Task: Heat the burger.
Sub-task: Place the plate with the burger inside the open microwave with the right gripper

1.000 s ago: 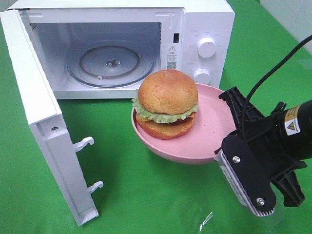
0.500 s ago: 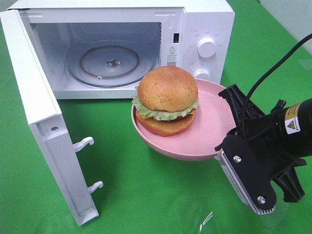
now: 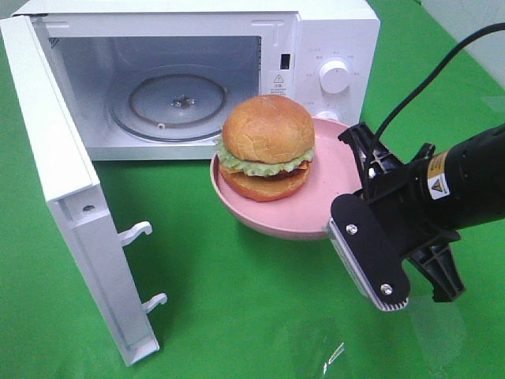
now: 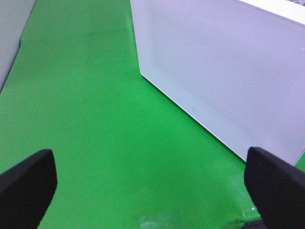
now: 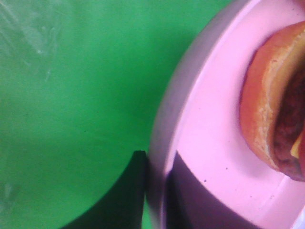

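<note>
The burger (image 3: 267,147) with golden buns, green lettuce and a dark patty sits on a shallow pink plate (image 3: 327,193). My right gripper (image 3: 357,207) is shut on the plate's right rim and holds it in the air in front of the open white microwave (image 3: 331,39). In the right wrist view the fingers (image 5: 136,191) clamp the plate rim (image 5: 164,143), with the burger (image 5: 274,124) at the edge. My left gripper (image 4: 143,183) is open over the green cloth beside the microwave door (image 4: 224,71). It is out of the exterior high view.
The microwave door (image 3: 71,205) is swung open to the left, with two latch hooks (image 3: 136,233). The glass turntable (image 3: 181,103) lies inside the cavity. Two knobs (image 3: 334,76) sit on the control panel. A green cloth (image 3: 237,316) covers the table.
My right gripper has carried the plate with the burger back and to the left, closer to the microwave opening. The left arm has not visibly moved.
</note>
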{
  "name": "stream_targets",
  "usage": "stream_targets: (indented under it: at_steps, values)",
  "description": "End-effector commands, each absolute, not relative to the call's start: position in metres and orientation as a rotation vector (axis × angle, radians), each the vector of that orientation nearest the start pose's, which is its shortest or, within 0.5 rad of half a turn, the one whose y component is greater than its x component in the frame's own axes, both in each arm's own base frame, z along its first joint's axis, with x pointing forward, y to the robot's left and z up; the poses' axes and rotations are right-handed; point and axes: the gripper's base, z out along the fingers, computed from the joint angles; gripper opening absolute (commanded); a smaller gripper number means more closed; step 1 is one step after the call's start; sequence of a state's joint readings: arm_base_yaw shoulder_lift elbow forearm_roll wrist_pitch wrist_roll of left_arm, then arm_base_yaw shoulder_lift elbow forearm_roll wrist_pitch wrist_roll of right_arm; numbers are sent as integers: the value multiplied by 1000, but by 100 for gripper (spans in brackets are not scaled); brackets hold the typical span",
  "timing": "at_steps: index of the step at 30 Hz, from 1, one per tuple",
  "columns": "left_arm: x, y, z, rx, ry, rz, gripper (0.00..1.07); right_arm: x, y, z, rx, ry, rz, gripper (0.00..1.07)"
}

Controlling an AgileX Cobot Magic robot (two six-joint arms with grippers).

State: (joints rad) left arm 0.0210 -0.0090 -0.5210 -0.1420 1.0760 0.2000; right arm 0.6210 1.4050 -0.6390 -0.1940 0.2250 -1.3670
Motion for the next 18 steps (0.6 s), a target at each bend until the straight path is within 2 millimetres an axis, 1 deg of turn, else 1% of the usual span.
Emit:
stream_targets:
  at_steps: [1, 3, 4, 5, 6, 7, 9, 10, 11, 14, 15, 16, 18]
  values:
    - [-12, -12, 282, 192, 1998, -41, 100, 222, 154, 209, -2134, 1125, -490, 0]
    - [-12, -12, 282, 192, 1998, -41, 100, 223, 157, 209, -2138, 1114, -489, 0]
    - [-12, -12, 282, 192, 1998, -41, 100, 223, 163, 209, -2151, 1087, -485, 0]
    - [-12, -12, 282, 192, 1998, -41, 100, 223, 163, 209, -2151, 1087, -485, 0]
    - [-12, -12, 282, 192, 1998, -41, 100, 223, 169, 208, -2170, 1054, -485, 0]
    - [-12, -12, 282, 192, 1998, -41, 100, 223, 169, 208, -2170, 1054, -485, 0]
    - [-12, -12, 282, 192, 1998, -41, 100, 230, 177, 206, -2173, 1047, -479, 0]
    - [-12, -12, 282, 192, 1998, -41, 100, 230, 177, 206, -2173, 1047, -479, 0]
    - [-12, -12, 282, 192, 1998, -41, 100, 235, 181, 206, -2169, 1045, -480, 0]
    - [-12, -12, 282, 192, 1998, -41, 100, 238, 183, 206, -2169, 1045, -480, 0]
    - [-12, -12, 282, 192, 1998, -41, 100, 241, 188, 206, -2164, 1037, -478, 0]
    - [-12, -12, 282, 192, 1998, -41, 100, 241, 188, 206, -2164, 1037, -478, 0]
    - [-12, -12, 282, 192, 1998, -41, 100, 243, 203, 205, -2173, 997, -463, 0]
